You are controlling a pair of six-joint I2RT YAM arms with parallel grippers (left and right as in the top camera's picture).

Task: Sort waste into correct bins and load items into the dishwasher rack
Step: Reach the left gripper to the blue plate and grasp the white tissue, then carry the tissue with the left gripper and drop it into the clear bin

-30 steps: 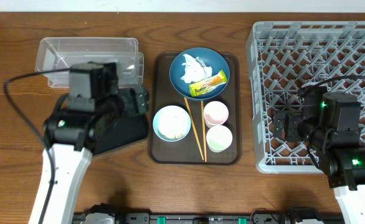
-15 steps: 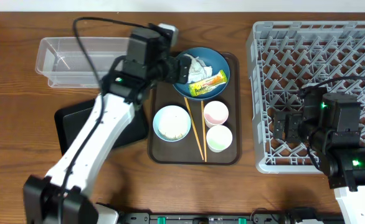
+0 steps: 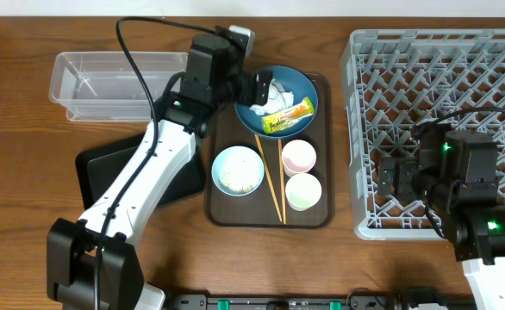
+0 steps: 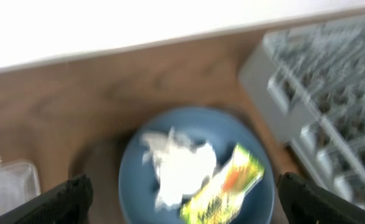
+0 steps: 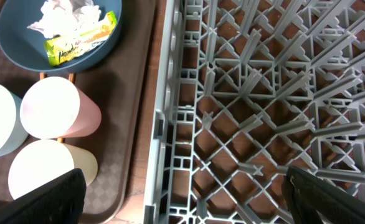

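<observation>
On the brown tray, a dark-blue bowl [image 3: 297,86] holds a crumpled white tissue [image 3: 274,90] and a yellow-orange wrapper [image 3: 287,116]. My left gripper [image 3: 254,91] hovers open at the bowl's left rim. In the left wrist view its fingers [image 4: 73,198] flank the tissue [image 4: 179,163] and wrapper [image 4: 226,186] from above. Below sit a light-blue bowl [image 3: 238,170], chopsticks [image 3: 271,178], a pink cup [image 3: 298,157] and a pale green cup [image 3: 303,191]. My right gripper [image 3: 392,176] hangs open over the dishwasher rack's [image 3: 442,77] left edge, empty [image 5: 185,193].
The clear tub [image 3: 119,79] stands at the back left. The black tray [image 3: 115,172] lies in front of it, partly under my left arm. The brown serving tray [image 3: 270,217] sits between them and the rack [image 5: 263,93].
My left arm has swung from above the black tray up and right to the dark-blue bowl, then edged a little further right. The right arm has not moved.
</observation>
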